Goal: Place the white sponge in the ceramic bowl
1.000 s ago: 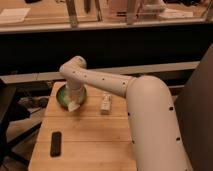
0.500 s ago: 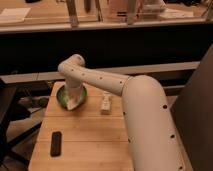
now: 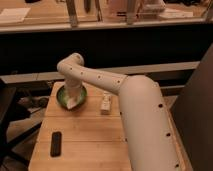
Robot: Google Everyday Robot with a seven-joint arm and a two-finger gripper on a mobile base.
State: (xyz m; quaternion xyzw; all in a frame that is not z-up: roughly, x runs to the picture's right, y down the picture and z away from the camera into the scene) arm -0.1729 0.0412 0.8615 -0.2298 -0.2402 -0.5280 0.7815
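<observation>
The ceramic bowl (image 3: pixel 63 97) is round, green inside, and sits at the far left of the wooden table (image 3: pixel 90 135). My white arm reaches from the right and bends down over it. My gripper (image 3: pixel 73 101) hangs over the middle of the bowl. A pale off-white piece (image 3: pixel 75 103) shows at the gripper's tip over the bowl; it looks like the white sponge, but I cannot tell whether it is held or lying loose.
A small white bottle-like object (image 3: pixel 105 104) stands just right of the bowl. A black flat rectangular object (image 3: pixel 56 144) lies near the table's front left. A counter with shelves runs along the back. A dark chair is at the left edge.
The arm has swung a little left, bringing the gripper farther over the bowl. Nothing else has moved.
</observation>
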